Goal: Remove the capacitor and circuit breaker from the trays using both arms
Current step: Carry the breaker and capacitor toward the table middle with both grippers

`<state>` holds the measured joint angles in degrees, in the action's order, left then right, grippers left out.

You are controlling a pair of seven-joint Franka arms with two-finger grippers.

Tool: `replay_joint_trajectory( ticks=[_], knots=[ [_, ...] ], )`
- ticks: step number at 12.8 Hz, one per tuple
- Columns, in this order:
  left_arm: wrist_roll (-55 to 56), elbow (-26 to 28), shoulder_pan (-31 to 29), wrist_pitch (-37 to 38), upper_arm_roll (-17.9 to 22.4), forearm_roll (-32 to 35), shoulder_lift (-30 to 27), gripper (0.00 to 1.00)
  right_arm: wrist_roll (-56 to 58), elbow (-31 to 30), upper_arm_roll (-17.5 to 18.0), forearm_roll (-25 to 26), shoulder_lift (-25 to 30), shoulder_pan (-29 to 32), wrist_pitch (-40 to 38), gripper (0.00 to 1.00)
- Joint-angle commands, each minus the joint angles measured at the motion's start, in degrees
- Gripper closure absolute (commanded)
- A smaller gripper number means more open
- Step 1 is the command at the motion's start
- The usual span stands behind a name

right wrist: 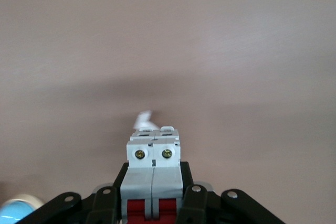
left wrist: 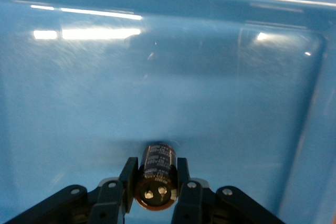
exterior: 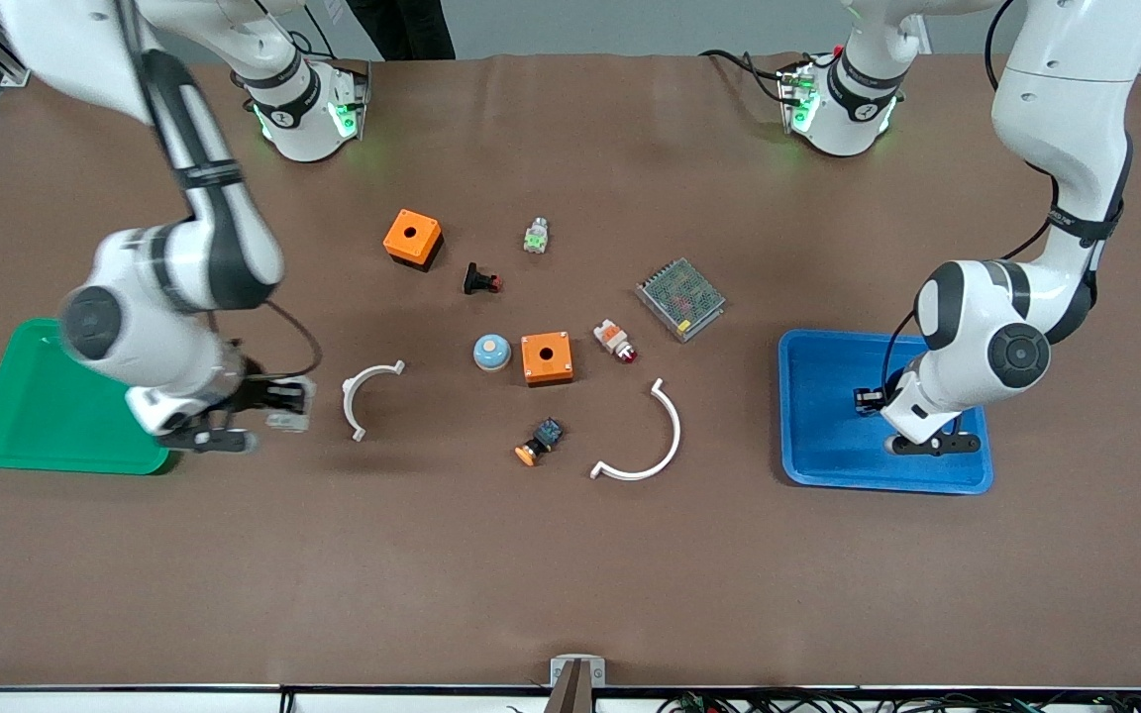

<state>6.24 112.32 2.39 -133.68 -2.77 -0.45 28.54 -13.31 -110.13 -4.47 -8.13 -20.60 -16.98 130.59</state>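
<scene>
My left gripper point(exterior: 930, 446) is low inside the blue tray point(exterior: 828, 465). In the left wrist view the left gripper point(left wrist: 156, 183) is shut on the capacitor point(left wrist: 156, 174), a small black cylinder with its silvery end toward the camera, just above the tray floor point(left wrist: 168, 77). My right gripper point(exterior: 276, 414) is shut on the breaker point(exterior: 289, 420), a light-grey block, over the table between the green tray point(exterior: 46, 426) and a small white arc point(exterior: 364, 396). The right wrist view shows the right gripper point(right wrist: 154, 195) on the breaker point(right wrist: 154, 166) with its red levers.
In the middle of the table lie two orange boxes point(exterior: 413, 239) point(exterior: 546, 357), a black red-tipped button point(exterior: 480, 280), a blue dome button point(exterior: 491, 352), a white-and-orange part point(exterior: 615, 341), an orange-capped switch point(exterior: 539, 443), a green-white part point(exterior: 535, 236), a mesh-topped unit point(exterior: 680, 298) and a larger white arc point(exterior: 655, 446).
</scene>
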Motion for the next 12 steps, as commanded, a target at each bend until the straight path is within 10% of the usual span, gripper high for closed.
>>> replay_joint_trajectory(
  ticks=[1,12],
  knots=[
    [8.2,-4.6,5.8,8.4,0.2,0.8,-1.9,0.76,-7.7,-1.0,-1.1,-1.0,-2.0,-7.0,4.8,0.99],
    [38.1,-31.4,22.9,15.7,-0.1,-3.1,12.6,0.75,-13.8,1.6,-1.2,-0.3,-10.9,-11.5,12.1,0.99]
  ],
)
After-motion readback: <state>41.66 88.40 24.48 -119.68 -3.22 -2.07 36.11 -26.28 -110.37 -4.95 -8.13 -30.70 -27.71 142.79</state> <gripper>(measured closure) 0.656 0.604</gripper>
